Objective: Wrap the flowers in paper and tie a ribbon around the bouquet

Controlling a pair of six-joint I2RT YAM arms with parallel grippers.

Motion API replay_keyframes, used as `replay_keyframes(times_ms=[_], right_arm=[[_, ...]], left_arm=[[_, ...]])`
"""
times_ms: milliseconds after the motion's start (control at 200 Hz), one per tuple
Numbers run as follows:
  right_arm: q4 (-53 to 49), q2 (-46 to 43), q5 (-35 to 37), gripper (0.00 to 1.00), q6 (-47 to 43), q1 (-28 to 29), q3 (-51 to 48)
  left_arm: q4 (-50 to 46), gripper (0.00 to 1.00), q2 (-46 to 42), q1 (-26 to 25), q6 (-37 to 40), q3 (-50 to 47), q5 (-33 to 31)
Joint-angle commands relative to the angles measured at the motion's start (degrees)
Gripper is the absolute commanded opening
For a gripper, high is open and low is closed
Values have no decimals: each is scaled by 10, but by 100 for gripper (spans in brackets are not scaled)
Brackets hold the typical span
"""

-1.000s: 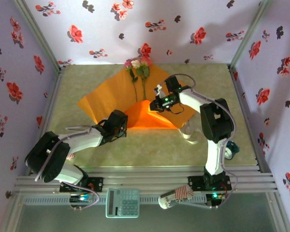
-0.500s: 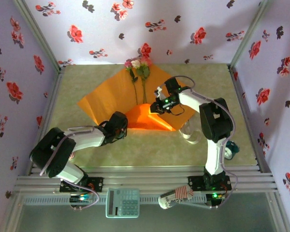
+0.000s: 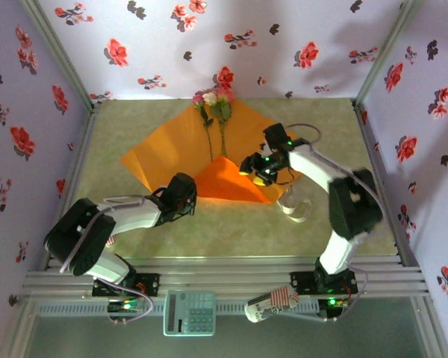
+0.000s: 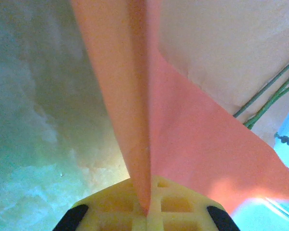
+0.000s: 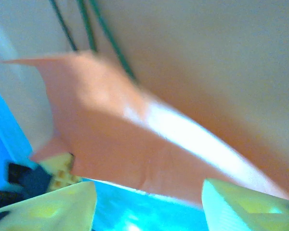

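Observation:
The orange paper [image 3: 172, 149] lies flat mid-table, its near corner folded up into a raised flap [image 3: 228, 183]. The flowers [image 3: 211, 99] rest on it with their heads at the far edge and their green stems [image 4: 267, 91] running under the flap. My left gripper [image 3: 188, 195] is shut on the paper's folded near edge, which is pinched between the yellow jaws [image 4: 147, 211]. My right gripper [image 3: 252, 170] hovers open just right of the flap; in the right wrist view the paper [image 5: 111, 144] lies ahead of its spread gripper [image 5: 149, 204], untouched. The cream ribbon [image 3: 297, 210] lies near the right arm.
Purple flowered walls [image 3: 37, 112] close in the table on three sides. A calculator [image 3: 189, 312] and a red-striped object [image 3: 272, 304] sit on the rail in front of the arm bases. Bare tabletop [image 3: 231, 231] lies between the paper and the bases.
The right gripper has opened, let go of the flap and drawn back to the right. The left gripper has shut on the paper's near edge. The flap has sagged lower.

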Motion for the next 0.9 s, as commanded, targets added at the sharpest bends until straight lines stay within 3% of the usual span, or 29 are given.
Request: replay_keyframes(times_ms=[0, 95, 190, 355, 555, 895], right_arm=[[39, -109, 88, 65, 263, 38, -86], [122, -131, 85, 64, 412, 100, -142], [260, -133, 127, 64, 550, 168, -201], [425, -72, 171, 62, 657, 216, -231], [517, 2, 207, 59, 693, 234, -212], [572, 72, 218, 40, 737, 261, -199]], left_arm=[[10, 0, -18, 0, 14, -17, 5], [17, 0, -20, 0, 18, -19, 8], [32, 0, -18, 0, 19, -24, 11], [54, 0, -13, -1, 20, -29, 19], [81, 0, 0, -1, 23, -28, 33], [86, 0, -6, 3, 21, -39, 40]])
